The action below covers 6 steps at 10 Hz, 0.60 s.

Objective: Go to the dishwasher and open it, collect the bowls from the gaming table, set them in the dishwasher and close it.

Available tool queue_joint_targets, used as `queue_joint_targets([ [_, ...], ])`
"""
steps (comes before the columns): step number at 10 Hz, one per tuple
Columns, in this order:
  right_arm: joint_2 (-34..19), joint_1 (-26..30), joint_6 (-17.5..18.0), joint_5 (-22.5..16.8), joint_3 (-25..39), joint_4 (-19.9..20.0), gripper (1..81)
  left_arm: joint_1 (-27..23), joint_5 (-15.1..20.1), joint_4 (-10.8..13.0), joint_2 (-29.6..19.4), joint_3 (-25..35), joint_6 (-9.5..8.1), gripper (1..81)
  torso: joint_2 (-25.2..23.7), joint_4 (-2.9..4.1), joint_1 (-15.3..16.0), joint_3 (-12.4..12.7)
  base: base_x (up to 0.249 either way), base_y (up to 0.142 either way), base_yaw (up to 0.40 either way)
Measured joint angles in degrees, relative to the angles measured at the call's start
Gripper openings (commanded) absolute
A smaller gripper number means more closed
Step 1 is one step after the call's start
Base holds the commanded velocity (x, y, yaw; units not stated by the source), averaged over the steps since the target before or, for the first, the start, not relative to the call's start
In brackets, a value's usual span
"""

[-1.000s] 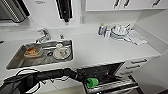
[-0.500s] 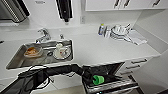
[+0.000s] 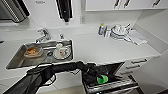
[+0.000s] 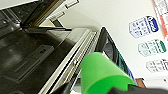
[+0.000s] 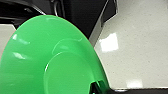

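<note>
Reach is the change: over the last second my left arm has moved only slightly further in, with the left pincer (image 3: 98,76) already over the open stainless-steel dishwasher (image 3: 115,70). With it came the bright green plastic bowl (image 3: 102,79), which now sits at the pincer's tip, just above the dishwasher's open door. I read the left pincer as clenched on the bowl's rim; in the left wrist view the bowl (image 4: 102,72) looms right in front of the pincer, with the dishwasher's dark inner wall and pale edge (image 4: 30,55) lying just beyond and beneath.

The right wrist view also has a green bowl (image 5: 50,62) very close, speckled floor behind it, but I cannot tell whether the right pincer grips anything.

For the job, I judge this as the loading step nearly done: door already open, bowl over the open door but not yet let go, closing the door not yet begun
</note>
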Motion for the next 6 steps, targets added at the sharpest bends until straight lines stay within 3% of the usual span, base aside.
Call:
queue_joint_targets([
  [3,0.28,0.02,0.0,0.05,0.06,0.0,1.0,0.44,0.33,0.0,0.16,-0.99,0.05,81.1,0.0,0.0,0.0,0.0,0.0,0.0,0.0],
  [6,0.2,0.02,0.0,0.02,0.11,0.0,1.0,3.6,0.41,0.0,-3.5,-0.99,0.17,81.1,0.02,0.0,0.0,0.0,0.0,0.0,0.0],
])
